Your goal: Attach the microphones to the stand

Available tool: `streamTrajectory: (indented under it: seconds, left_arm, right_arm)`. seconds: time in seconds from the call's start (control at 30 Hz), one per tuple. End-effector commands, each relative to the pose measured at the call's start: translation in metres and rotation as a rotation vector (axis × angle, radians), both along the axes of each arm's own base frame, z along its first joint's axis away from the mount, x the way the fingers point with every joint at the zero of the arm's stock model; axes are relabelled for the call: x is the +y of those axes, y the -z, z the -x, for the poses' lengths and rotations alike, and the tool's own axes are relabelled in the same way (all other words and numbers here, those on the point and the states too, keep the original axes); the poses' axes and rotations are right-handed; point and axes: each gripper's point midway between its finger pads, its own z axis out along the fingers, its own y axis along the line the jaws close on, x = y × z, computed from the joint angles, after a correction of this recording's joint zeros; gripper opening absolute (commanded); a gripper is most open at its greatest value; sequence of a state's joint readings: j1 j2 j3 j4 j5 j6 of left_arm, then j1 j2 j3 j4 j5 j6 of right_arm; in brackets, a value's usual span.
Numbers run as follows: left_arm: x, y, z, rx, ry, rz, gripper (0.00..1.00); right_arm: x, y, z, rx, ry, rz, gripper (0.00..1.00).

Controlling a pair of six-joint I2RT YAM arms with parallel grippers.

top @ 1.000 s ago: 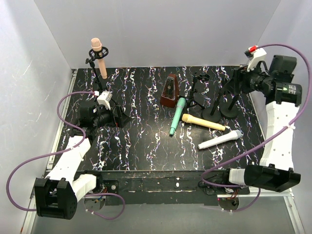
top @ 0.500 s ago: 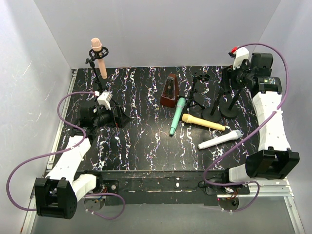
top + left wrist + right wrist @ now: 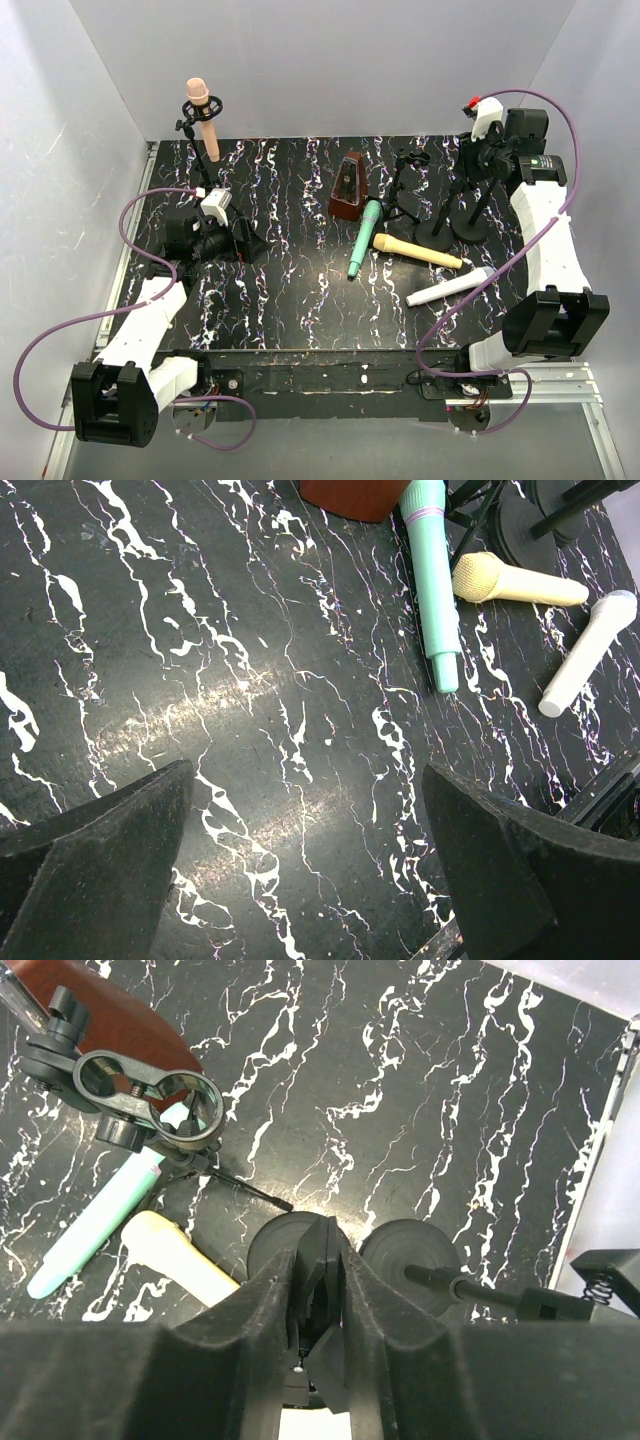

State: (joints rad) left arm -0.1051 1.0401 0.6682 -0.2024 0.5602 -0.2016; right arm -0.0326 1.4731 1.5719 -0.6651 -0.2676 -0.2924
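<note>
A peach-pink microphone (image 3: 203,118) stands clipped in the stand at the back left. The teal microphone (image 3: 363,238), the pale yellow one (image 3: 418,250) and the white one (image 3: 452,286) lie on the black marbled table right of centre. My right gripper (image 3: 478,160) hangs over two black stands and is shut (image 3: 322,1250) on the black clip (image 3: 325,1228) atop one of them, above its round base (image 3: 272,1242). My left gripper (image 3: 245,243) is low over the table's left half, open (image 3: 305,785) with only bare tabletop between its fingers.
A brown pyramid metronome (image 3: 348,188) stands behind the teal microphone. A third stand with an empty ring clip (image 3: 150,1095) rises beside it. A second round base (image 3: 410,1250) sits next to the gripped stand. White walls close in the table on three sides.
My right arm has swung left and inward over the stands, and its jaws have gone from apart to shut on the stand's clip. The left arm has not moved.
</note>
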Motion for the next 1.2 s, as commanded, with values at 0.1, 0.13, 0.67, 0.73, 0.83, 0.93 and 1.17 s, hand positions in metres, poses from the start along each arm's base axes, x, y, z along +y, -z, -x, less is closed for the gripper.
streamTrajectory:
  seconds: [0.1,0.13,0.67,0.73,0.83,0.93,1.17]
  left_arm:
    - [-0.001,-0.008,-0.001,-0.03,0.014,-0.009,0.98]
    - [-0.001,-0.008,-0.001,-0.031,0.016,-0.01,0.98]
    - [-0.004,-0.011,0.001,-0.042,0.038,-0.003,0.98]
    - [-0.004,-0.012,0.002,-0.044,0.039,-0.003,0.98]
    - [-0.004,-0.012,0.002,-0.048,0.04,-0.004,0.98]
    - [-0.004,-0.014,0.001,-0.055,0.039,-0.007,0.98]
    - [-0.003,-0.015,0.001,-0.062,0.037,-0.009,0.98]
  right_arm:
    - [-0.001,-0.026,-0.011,-0.11,-0.02,0.038,0.15]
    - [-0.002,-0.032,-0.01,-0.128,-0.024,0.045,0.11]
    - [0.021,-0.107,0.029,-0.306,-0.169,0.028,0.01]
    - [0.027,-0.11,0.041,-0.306,-0.21,0.023,0.01]
    - [0.041,-0.112,0.068,-0.312,-0.33,0.035,0.01]
    - [0.049,-0.112,0.092,-0.316,-0.411,0.042,0.01]
    - [0.095,-0.101,0.165,-0.26,-0.715,-0.116,0.01]
